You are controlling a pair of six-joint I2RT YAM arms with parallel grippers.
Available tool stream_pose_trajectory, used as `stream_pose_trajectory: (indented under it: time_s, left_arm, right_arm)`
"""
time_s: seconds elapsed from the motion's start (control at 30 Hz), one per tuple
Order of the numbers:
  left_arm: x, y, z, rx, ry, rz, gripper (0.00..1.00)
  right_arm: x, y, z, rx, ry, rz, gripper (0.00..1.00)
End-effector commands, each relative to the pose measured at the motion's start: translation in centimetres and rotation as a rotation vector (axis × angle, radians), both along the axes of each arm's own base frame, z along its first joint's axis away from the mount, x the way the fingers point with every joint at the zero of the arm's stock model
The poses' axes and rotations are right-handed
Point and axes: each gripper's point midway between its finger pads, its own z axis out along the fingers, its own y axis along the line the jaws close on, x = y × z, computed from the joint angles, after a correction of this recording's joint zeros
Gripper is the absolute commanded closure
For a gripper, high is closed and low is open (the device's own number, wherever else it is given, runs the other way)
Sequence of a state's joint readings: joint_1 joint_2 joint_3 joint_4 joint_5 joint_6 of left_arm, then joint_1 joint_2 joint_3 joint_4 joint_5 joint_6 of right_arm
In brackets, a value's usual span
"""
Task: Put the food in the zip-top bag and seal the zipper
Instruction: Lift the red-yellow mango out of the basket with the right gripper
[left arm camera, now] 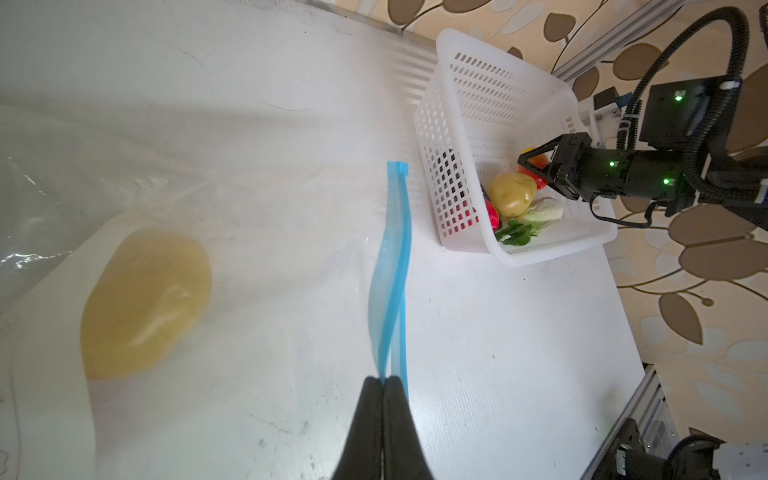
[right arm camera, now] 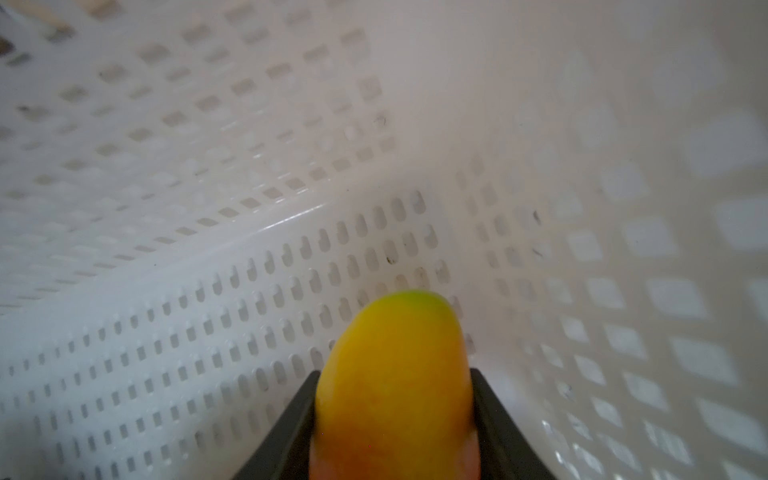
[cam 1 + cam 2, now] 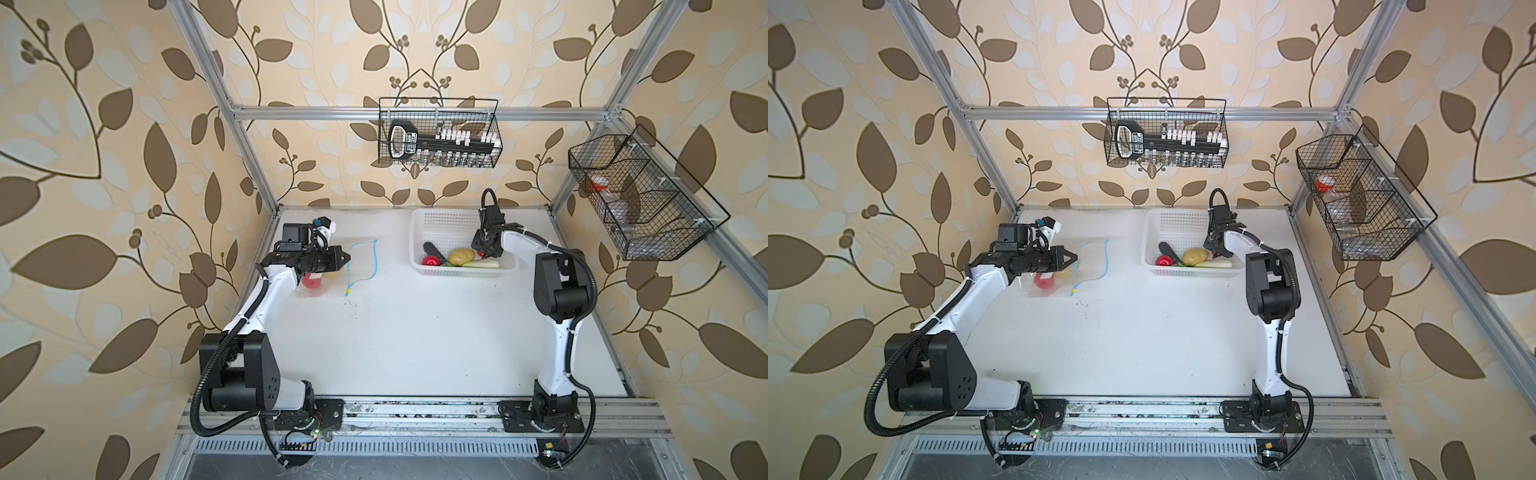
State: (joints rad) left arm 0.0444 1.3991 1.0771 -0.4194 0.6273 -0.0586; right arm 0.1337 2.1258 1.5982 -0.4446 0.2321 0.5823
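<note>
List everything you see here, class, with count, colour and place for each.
table: one, white, under everything.
zip-top bag: one, clear, left on the table.
zipper: one, light blue, bag's open edge.
plastic basket: one, white, back of the table.
potatoes: two, yellow-brown, one in bag, one in basket.
tomatoes: two, red, one in bag, one in basket.
eggplant: one, dark, in basket.
radish: one, white, in basket.
red-yellow fruit: one, red-yellow, in basket, gripped.
wire baskets: two, black, hung on the frame; second.
left hand: one, black, shut on the zipper.
right hand: one, black, shut on the red-yellow fruit.
</note>
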Motion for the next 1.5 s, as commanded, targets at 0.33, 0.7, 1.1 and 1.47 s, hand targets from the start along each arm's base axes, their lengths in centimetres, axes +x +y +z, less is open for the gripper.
stream_pose_trajectory:
  time_s: [0.33,0.7,1.1,1.47]
  left_arm:
    - [-0.2,-0.7,0.6,-0.008,-0.012,-0.038,1.0]
    - [-0.1,-0.4,0.6,-0.004,-0.02,-0.032,1.0]
    - [-0.1,-0.2,0.9,-0.003,-0.038,-0.024,1.0]
    - [0.1,0.1,0.8,-0.012,-0.033,-0.004,1.0]
  right_arm:
    - [-2.3,1.2,4.8,0.069,-0.111,0.007,0.55]
    - [-3.6,3.2,8.1,0.121,-0.224,0.005,0.55]
    - [-5.4,4.4,9.4,0.183,-0.321,0.013,0.55]
    - [-5.8,7.6,11.6,0.255,-0.414,0.108,0.56]
